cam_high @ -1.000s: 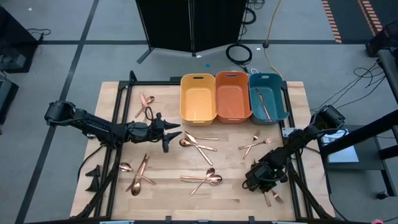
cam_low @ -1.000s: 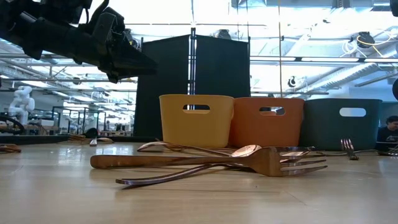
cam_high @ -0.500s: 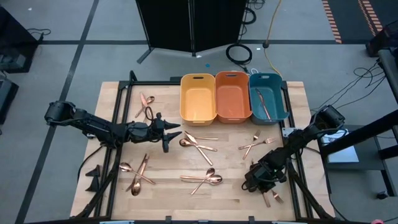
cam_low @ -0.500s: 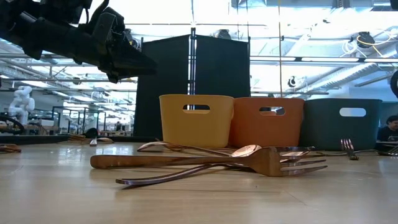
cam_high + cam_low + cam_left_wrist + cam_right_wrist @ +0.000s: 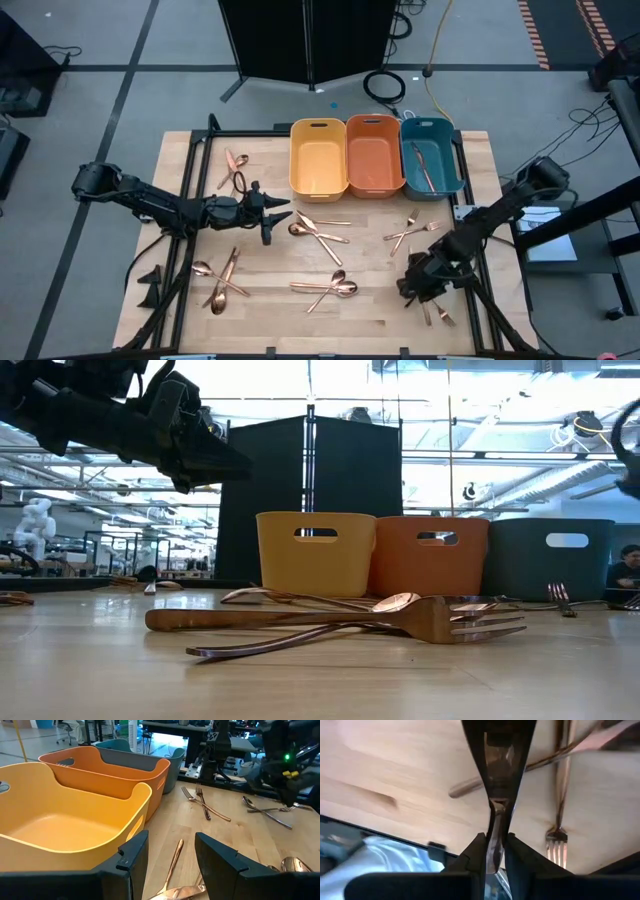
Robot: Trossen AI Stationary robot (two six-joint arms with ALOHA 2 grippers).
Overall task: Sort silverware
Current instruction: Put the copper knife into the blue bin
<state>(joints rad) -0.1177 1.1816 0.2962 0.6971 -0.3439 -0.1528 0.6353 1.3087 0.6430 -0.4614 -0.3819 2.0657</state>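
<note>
Silverware piece (image 5: 495, 845) in R gripper (image 5: 493, 851)

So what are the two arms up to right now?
Right gripper shut on one copper utensil, near the table's front right. Left gripper open, empty, hovering mid-table. Most silverware unsorted. Nothing blocking.

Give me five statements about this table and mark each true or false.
1. The teal bin holds at least one piece of silverware. True.
2. The yellow bin is full of forks. False: it looks empty.
3. The right hand is shut on a slender copper utensil. True.
4. The left hand grips a spoon. False: it is open, holding nothing, above the table.
5. The orange bin stands between the yellow and teal bins. True.
</note>
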